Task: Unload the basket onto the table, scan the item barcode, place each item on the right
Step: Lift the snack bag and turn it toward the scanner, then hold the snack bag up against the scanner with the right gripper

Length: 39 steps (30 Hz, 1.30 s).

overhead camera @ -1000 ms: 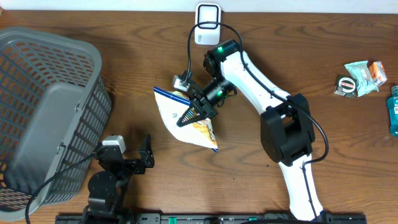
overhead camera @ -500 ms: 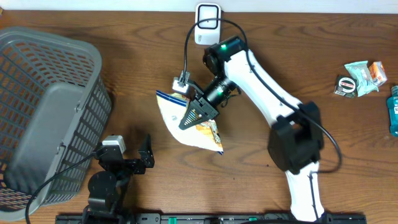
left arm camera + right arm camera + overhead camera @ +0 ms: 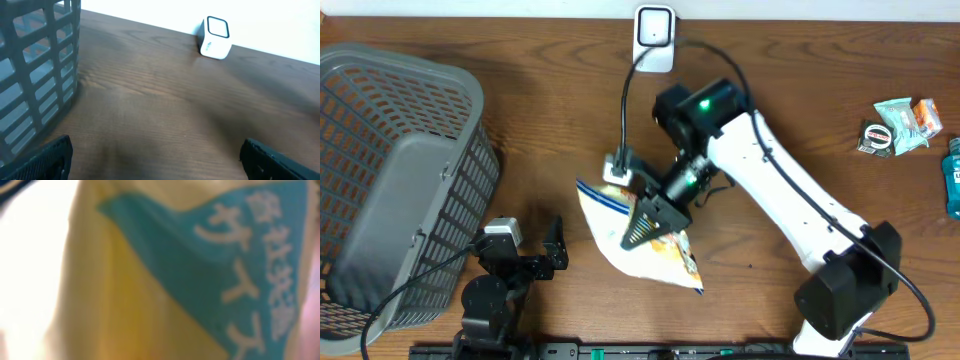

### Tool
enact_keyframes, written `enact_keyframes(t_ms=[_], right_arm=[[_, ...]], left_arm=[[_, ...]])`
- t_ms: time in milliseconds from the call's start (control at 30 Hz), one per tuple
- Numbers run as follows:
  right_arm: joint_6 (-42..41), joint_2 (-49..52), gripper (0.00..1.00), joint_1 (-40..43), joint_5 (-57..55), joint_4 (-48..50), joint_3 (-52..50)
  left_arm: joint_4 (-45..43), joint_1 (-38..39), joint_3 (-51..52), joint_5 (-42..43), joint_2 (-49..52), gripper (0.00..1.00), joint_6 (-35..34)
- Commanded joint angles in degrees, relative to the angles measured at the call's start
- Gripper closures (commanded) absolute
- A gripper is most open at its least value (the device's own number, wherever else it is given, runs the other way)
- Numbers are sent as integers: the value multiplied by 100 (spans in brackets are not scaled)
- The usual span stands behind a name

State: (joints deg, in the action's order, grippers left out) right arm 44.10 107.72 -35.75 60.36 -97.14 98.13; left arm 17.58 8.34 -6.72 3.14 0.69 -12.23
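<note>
Right gripper (image 3: 638,226) is clenching on the snack bag (image 3: 662,260), keeping it near the middle of the wooden table (image 3: 560,110), well apart from the white barcode scanner (image 3: 653,25) at the far edge. Right wrist view is showing only blurred yellow-and-teal packaging with white Japanese lettering. Left gripper (image 3: 532,250) is sitting near the front edge, jaws spread wide, grasping nothing, beside the grey basket (image 3: 380,120). Small packets (image 3: 900,125) are lying far right.

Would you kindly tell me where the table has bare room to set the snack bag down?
Bare wood lies between the basket and the scanner, and between the right arm and the packets at the right edge. It is crowded in front, where the snack bag is near the left hand.
</note>
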Motion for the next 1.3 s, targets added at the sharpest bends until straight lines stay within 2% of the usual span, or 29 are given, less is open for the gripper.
enact_keyframes(t_ms=[0,200,367,533,633,800,1100,1267], right_arm=[[127,-175,99,76,162,-22,-315],[33,-192,98,98,-531,-15,-284],[-155,-192,98,87,-2717,754,-289],[-2146,-192,99,87,-5364,2706,-289],[-2793,-192,99,87,-6671,3617,-289],[-2603,-164,99,125,-7884,4680,-291],[-1593,-17,99,632,-8107,6730,-286],[-789,599,99,841,-8603,7715,-81]], left_arm=[[118,-28,98,52,-9,2,-13],[118,-28,98,52,-9,2,-13],[118,-28,98,52,-9,2,-13],[118,-28,98,52,-9,2,-13],[118,-28,98,52,-9,2,-13],[118,-28,98,52,-9,2,-13],[118,-28,98,52,-9,2,-13],[118,-28,98,52,-9,2,-13]])
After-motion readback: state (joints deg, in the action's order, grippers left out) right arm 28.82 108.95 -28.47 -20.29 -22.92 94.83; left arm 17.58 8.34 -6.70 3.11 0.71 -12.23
